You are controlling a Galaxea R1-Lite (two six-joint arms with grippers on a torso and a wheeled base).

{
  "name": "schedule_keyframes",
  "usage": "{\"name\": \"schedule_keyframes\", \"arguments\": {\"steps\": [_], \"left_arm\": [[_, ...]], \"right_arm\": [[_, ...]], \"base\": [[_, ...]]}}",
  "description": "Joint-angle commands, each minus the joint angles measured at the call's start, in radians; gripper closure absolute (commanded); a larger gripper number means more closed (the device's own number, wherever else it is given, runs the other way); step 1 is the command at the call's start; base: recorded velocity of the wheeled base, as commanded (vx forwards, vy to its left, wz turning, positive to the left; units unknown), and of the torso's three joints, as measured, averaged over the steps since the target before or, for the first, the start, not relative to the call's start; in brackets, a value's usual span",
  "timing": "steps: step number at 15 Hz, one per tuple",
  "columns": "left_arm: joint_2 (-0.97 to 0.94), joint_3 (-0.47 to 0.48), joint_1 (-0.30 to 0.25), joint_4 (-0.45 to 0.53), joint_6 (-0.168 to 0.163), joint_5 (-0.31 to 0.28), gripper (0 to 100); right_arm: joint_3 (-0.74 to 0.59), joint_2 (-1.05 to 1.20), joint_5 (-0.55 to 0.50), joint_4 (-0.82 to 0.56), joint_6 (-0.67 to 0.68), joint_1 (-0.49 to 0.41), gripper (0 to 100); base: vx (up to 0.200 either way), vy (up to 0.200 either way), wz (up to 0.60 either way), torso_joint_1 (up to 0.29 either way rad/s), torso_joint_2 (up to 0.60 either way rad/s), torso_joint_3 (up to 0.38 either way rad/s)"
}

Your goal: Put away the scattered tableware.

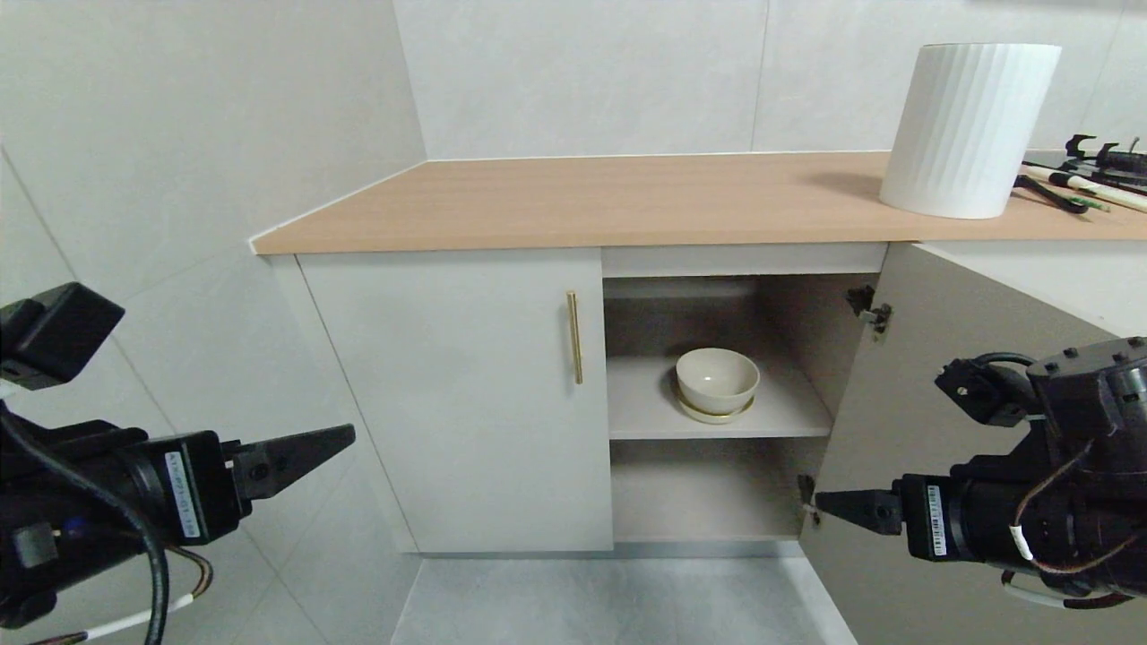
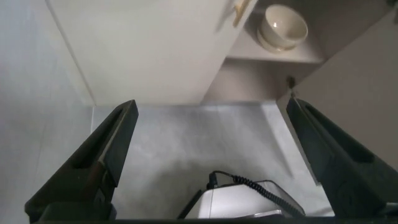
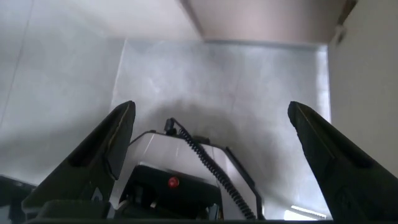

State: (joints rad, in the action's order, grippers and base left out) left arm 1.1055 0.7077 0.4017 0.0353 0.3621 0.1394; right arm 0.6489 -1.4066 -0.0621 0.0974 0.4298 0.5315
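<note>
At the far left, low beside the tiled wall, the black left gripper [image 1: 339,438] hangs with its fingers spread wide apart and nothing between them. It is well clear of the pale grey closed cabinet door [image 1: 466,394] and that door's slim brass bar handle [image 1: 573,337].

Next along, the right half of the cabinet stands open. The cream ceramic bowl [image 1: 717,377] sits upright on a small gold-rimmed saucer [image 1: 714,415], both on the upper grey shelf [image 1: 784,417], towards its middle and set back from the front edge. The tableware looks stowed, so the step in hand is probably shutting the cabinet.

The grey open door [image 1: 905,403] swings out towards the robot's right, with its lower corner just beside the tip of the black right gripper [image 1: 829,504]. That gripper's fingers are also apart and empty.

To shut the door well, the right gripper should press flat on the door's outer face near the free edge, far from the hinges, and follow the door's arc slowly, so it neither slips off nor slams and jolts the bowl.

Above, on the wooden countertop [image 1: 627,197], a white ribbed cylindrical container [image 1: 972,130] and some black hand tools [image 1: 1093,175] lie out of the way.
</note>
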Motion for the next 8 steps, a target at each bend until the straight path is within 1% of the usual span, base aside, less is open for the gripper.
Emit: {"name": "schedule_keyframes", "arguments": {"steps": [1,8], "left_arm": [[0.01,-0.007,0.0,-0.003,0.0,0.0,0],[0.014,-0.011,0.005,-0.003,0.0,-0.001,0]], "right_arm": [[0.0,-0.008,0.002,0.001,0.001,0.001,0],[-0.006,-0.026,0.002,0.004,0.001,0.002,0]], "base": [[-0.2,0.0,0.0,0.002,0.01,-0.002],[-0.2,0.0,0.0,0.0,0.0,0.001]]}}
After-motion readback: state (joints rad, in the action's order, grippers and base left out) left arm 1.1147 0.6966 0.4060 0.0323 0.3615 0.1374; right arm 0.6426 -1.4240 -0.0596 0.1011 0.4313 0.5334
